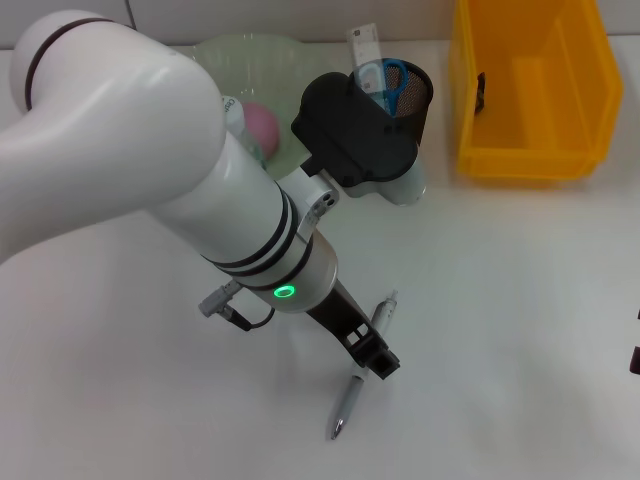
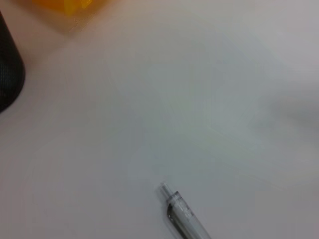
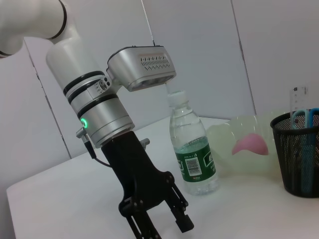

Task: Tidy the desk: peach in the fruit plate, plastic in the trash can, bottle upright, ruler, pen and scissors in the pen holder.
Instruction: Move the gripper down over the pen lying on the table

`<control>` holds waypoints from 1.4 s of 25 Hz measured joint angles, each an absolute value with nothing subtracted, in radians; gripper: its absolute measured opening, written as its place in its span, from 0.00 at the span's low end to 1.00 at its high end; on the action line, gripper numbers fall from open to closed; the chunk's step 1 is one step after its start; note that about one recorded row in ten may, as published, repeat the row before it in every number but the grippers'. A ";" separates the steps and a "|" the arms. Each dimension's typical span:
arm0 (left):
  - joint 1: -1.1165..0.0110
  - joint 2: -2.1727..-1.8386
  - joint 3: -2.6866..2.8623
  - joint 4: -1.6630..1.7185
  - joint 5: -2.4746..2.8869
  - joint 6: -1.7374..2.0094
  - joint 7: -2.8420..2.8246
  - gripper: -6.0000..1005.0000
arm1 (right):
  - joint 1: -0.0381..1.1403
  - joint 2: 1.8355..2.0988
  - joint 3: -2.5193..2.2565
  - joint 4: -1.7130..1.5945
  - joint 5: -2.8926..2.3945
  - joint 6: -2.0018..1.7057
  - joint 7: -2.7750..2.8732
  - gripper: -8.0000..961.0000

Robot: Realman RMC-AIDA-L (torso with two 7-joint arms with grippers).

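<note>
Left tool [image 1: 368, 352] open over the pen [image 1: 362, 376].
Pen is light, stiff, slick: grip it mid-barrel.

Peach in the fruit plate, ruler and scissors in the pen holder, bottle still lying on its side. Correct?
Not quite: the bottle stands upright, as the right wrist view shows. The peach is in the fruit plate, and the ruler and scissors are in the pen holder.
</note>
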State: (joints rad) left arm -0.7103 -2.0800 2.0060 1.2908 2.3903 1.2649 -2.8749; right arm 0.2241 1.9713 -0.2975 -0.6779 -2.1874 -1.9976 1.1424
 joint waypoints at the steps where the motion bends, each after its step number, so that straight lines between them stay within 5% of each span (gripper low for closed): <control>1: -0.710 -2.080 2.006 1.291 2.390 1.265 -2.875 0.66 | 0.224 1.971 -0.298 -0.678 -2.187 -1.997 1.142 0.67; 35: -0.698 -2.080 2.117 1.291 2.445 1.149 -2.856 0.65 | 0.240 1.982 -0.298 -0.676 -2.187 -1.983 1.138 0.67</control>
